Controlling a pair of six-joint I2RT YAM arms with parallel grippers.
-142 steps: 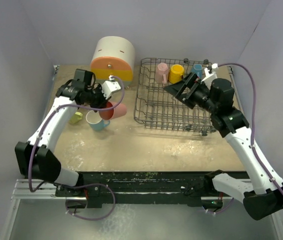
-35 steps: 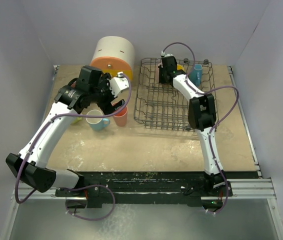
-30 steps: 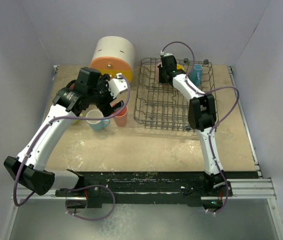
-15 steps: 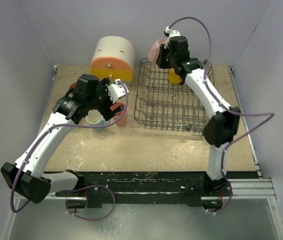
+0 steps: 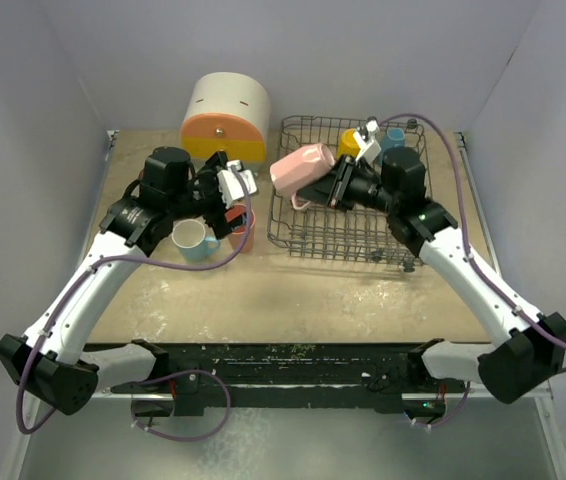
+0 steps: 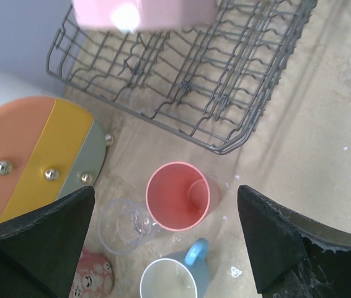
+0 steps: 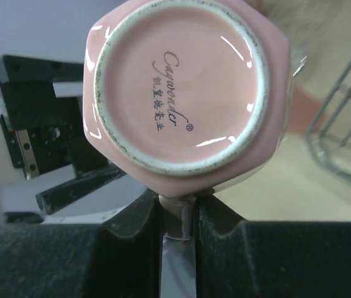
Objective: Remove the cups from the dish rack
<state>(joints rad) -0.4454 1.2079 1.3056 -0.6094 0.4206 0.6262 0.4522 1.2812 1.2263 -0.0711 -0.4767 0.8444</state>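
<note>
The dark wire dish rack point(image 5: 363, 225) stands at the right. At its back sit a yellow cup point(image 5: 349, 143) and a light blue cup point(image 5: 394, 138). My right gripper point(image 5: 331, 186) is shut on the handle of a pink mug point(image 5: 301, 166), held tilted above the rack's left part. In the right wrist view the mug's base point(image 7: 178, 87) faces the camera, with the gripper point(image 7: 178, 217) pinching its handle. My left gripper point(image 5: 228, 205) hangs open above a salmon tumbler point(image 6: 178, 195). A clear glass point(image 6: 121, 226), a blue mug point(image 6: 169, 282) and a pink patterned cup point(image 6: 92, 279) stand around the tumbler.
A round cream cabinet point(image 5: 225, 117) with coloured drawers stands at the back left, close behind the unloaded cups. The rack's near left corner point(image 6: 225, 146) lies just right of the salmon tumbler. Bare tabletop point(image 5: 293, 290) stretches in front.
The right arm has lifted the pink mug from the back of the rack to just above its left side. The left arm has shifted slightly and is now open over the cups.
</note>
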